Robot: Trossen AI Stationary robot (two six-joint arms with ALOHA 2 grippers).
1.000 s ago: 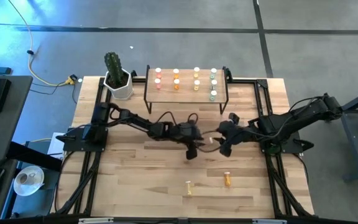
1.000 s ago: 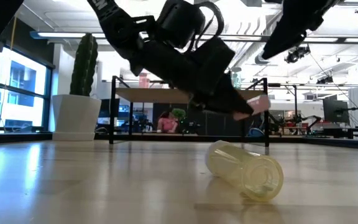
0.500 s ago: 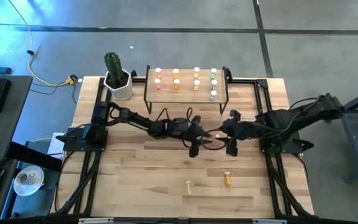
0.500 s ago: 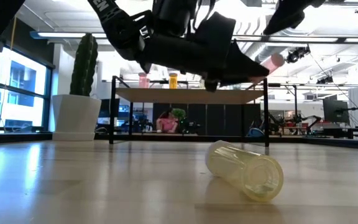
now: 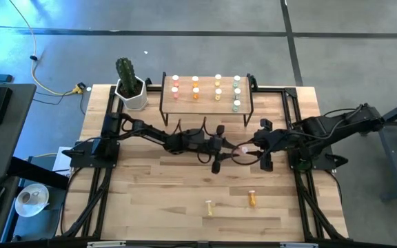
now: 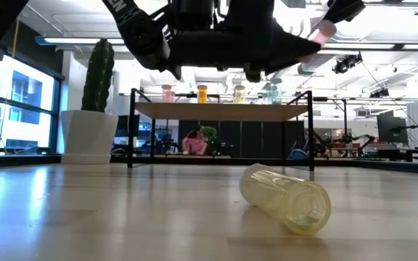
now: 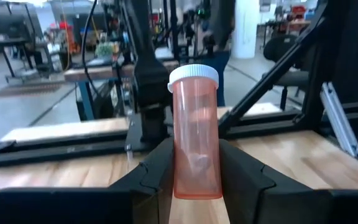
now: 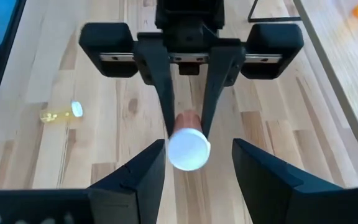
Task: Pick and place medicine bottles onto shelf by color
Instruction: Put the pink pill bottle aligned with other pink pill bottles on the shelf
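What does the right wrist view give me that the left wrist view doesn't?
Only the right wrist view shows the open right gripper facing the bottle's white cap, and a yellow bottle lying on the table. Only the left wrist view shows the pink bottle full length, standing up between the fingers, with the right arm behind it. Both show the left gripper shut on the pink bottle.

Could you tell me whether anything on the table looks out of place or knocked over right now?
Yes: two bottles lie on their sides on the bare tabletop, a yellow bottle and an orange bottle, while the others stand upright on the shelf. The left gripper holds a pink bottle in mid-air.
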